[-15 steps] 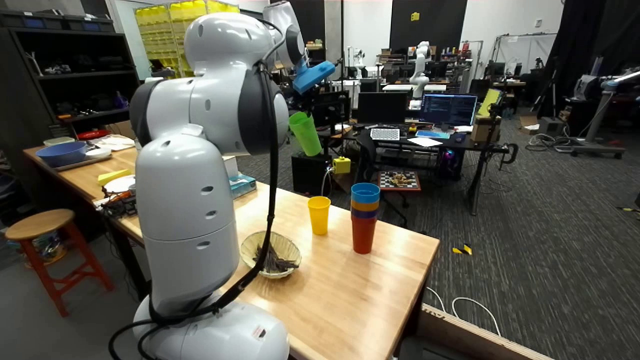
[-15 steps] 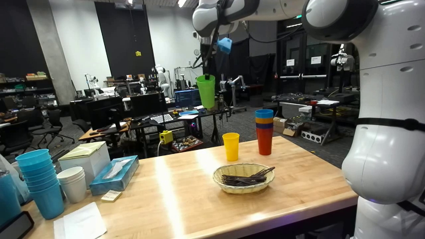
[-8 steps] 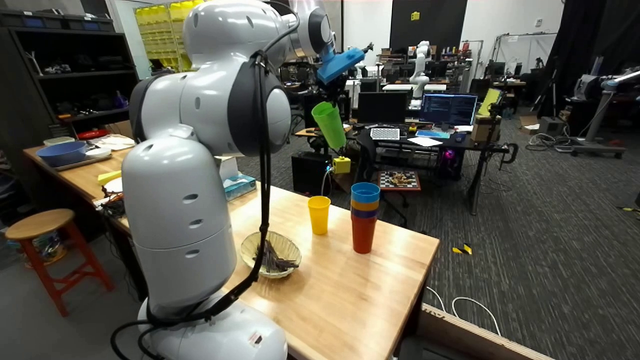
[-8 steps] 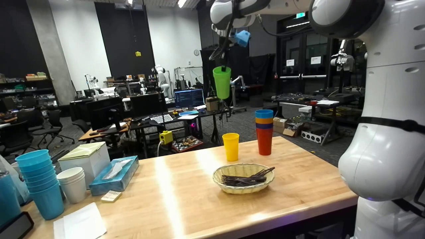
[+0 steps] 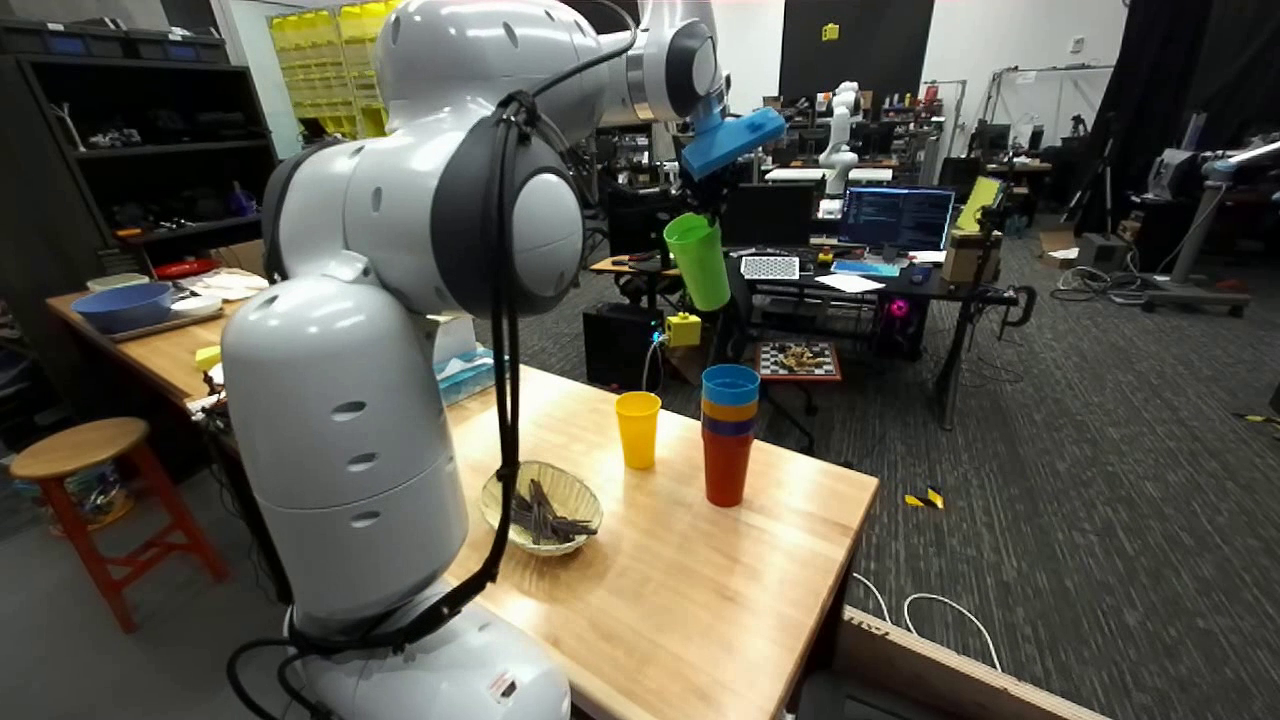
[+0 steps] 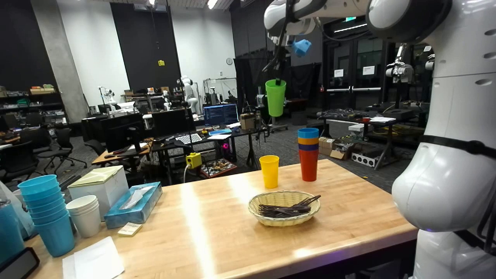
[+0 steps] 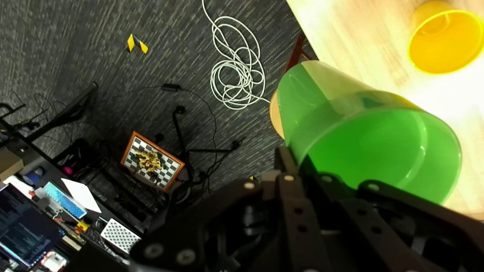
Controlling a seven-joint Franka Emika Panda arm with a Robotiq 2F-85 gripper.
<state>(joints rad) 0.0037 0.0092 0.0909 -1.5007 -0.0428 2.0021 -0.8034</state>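
With the Robotiq gripper (image 7: 297,164), pinches the rim of a green plastic cup (image 6: 275,101) between one finger inside the mouth and one outside. Holds it in midair, tilted with the mouth up, higher than a yellow cup (image 6: 269,171) and a stack of cups (image 6: 309,159), red at the bottom and blue on top, on the wooden table (image 6: 224,244). Farther out, has a wicker basket (image 6: 285,221) of dark brown forks (image 6: 285,211), then a tissue box (image 6: 133,205) beside a white box (image 6: 110,188), stacked white cups (image 6: 84,217) and stacked blue cups (image 6: 50,223).
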